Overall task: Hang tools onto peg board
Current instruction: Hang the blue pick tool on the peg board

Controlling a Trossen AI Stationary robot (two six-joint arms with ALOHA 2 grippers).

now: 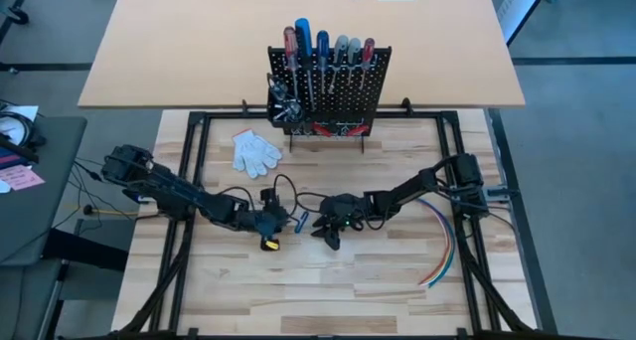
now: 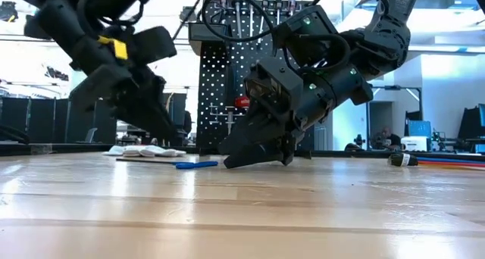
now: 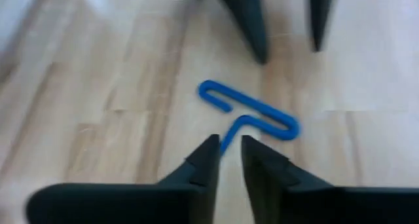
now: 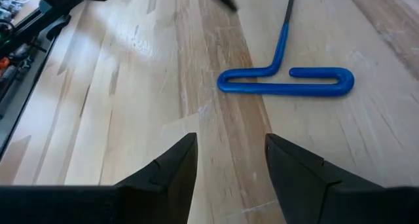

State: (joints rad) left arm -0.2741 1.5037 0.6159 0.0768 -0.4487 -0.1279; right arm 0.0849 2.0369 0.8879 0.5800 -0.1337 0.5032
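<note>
Blue loop-handled tool [image 4: 285, 80] flat on wood-grain table [image 4: 131, 106], thin dark shaft.

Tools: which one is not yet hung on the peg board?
The blue-handled hex key, lying flat on the table between the left hand and right hand. The other tools hang on the peg board.
</note>
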